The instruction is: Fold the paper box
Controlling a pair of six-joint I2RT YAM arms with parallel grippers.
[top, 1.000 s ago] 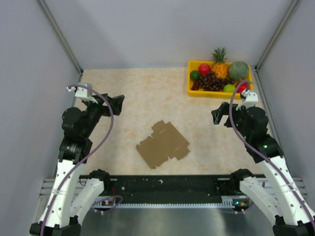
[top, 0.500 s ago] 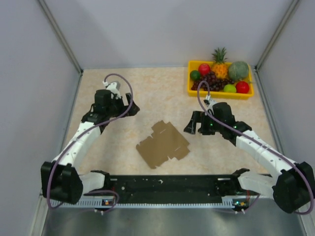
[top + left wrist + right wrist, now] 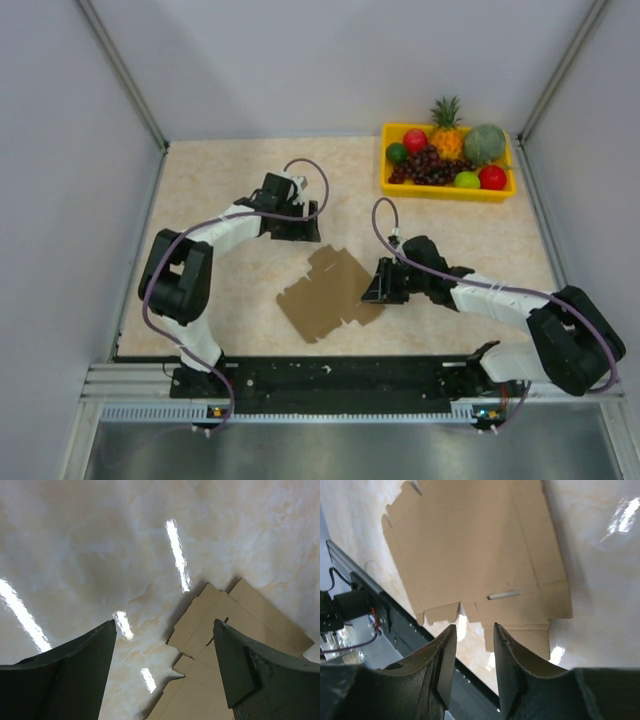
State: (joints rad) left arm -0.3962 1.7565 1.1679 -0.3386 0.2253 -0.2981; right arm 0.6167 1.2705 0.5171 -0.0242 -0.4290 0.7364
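Top external: marble table [image 3: 220, 170], grey walls [image 3: 330, 60], paper box [image 3: 328, 296]; left gripper [image 3: 304, 230], right gripper [image 3: 373, 292] released.

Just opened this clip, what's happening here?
Two robot arms reach toward a flat cardboard sheet lying unfolded on the table. The left claw, wide open, is by the sheet's far corner. The right claw, fingers narrowly apart, is at its right edge. Neither grips it, so no fold has been made yet. A yellow tray of fruit sits in the far right corner.
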